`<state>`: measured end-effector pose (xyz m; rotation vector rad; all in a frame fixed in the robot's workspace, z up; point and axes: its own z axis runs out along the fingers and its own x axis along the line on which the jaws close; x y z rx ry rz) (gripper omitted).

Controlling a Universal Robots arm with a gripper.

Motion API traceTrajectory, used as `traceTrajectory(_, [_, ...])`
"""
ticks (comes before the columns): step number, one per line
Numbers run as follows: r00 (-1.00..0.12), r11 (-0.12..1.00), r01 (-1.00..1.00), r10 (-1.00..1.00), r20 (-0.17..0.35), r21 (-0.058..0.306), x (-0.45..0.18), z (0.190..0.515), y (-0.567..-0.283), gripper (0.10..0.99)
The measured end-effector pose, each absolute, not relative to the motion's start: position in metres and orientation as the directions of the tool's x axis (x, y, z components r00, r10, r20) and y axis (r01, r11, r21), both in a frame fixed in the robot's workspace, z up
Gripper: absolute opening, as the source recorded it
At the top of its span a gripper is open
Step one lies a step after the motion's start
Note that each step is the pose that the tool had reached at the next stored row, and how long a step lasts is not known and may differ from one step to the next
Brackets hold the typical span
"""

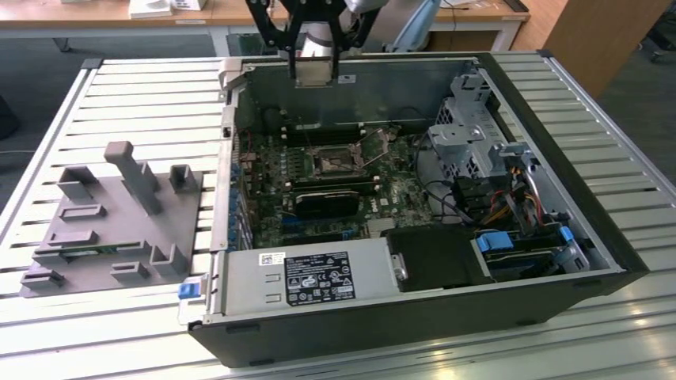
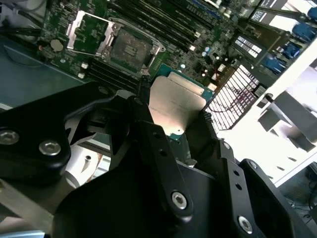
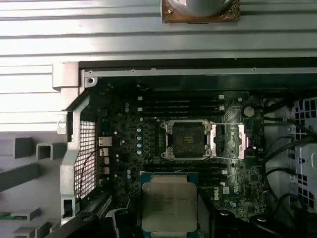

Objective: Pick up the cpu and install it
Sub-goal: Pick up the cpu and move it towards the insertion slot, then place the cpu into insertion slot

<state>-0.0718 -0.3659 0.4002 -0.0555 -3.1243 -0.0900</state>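
Up over the open case [image 1: 423, 317], black fingers [image 2: 207, 133] are closed on the cpu [image 2: 174, 104] by opposite edges, the right hold, I'd say, for so light, stiff and fragile a chip, which hangs well above the open socket [image 3: 188, 140] on the motherboard [image 3: 129, 148] beneath.

Even daylight fills the exterior view, with white glare on the pale slatted metal desk [image 1: 607, 332] at its near edge, while the open black computer case [image 1: 423, 324] is shaded inside. In the second wrist view the square silver-lidded cpu [image 2: 173, 105] gleams softly and the desk beyond burns out white.
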Motion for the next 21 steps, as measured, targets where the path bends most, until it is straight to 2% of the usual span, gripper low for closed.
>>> traceTrajectory(9, [-0.999, 0.998, 0.036, 0.035, 0.008, 0.058, -0.047, 0.399, -0.366, 0.541])
traceTrajectory(21, [-0.996, 0.994, 0.094, 0.094, 0.008, 0.058, -0.043, 0.398, -0.366, 0.541])
